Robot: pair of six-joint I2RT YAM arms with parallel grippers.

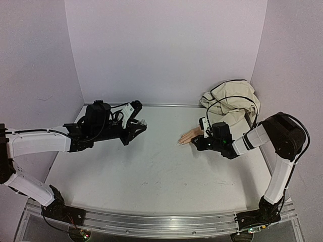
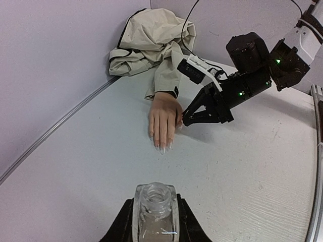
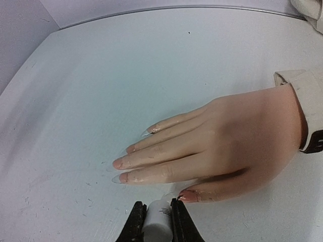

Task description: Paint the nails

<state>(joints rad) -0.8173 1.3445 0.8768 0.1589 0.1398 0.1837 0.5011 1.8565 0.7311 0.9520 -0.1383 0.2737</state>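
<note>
Right pincer (image 3: pixel 158 214) is clamped on a small white cylinder (image 3: pixel 157 228), its tip just beside the thumb (image 3: pixel 214 190) of the mannequin hand (image 3: pixel 242 136). The nails (image 3: pixel 117 164) lie ahead-left; the fingers (image 3: pixel 171 147) run away from the beige sleeve (image 3: pixel 305 96), flat on the surface (image 3: pixel 101 75). Left pincer (image 2: pixel 155 224), well apart, grips an open glass bottle (image 2: pixel 155 201). Both wrist views show the reddish thumb tip.

Peach hand (image 3: pixel 242 136), pale nails (image 3: pixel 146 132), beige sleeve (image 2: pixel 151 40), dark band (image 3: pixel 314 141). Plain white tabletop (image 1: pixel 151 171). Clear bottle (image 2: pixel 154 204), white cap (image 3: pixel 159 224).

One mannequin hand (image 3: pixel 242 141), one bottle (image 2: pixel 155 209)
</note>
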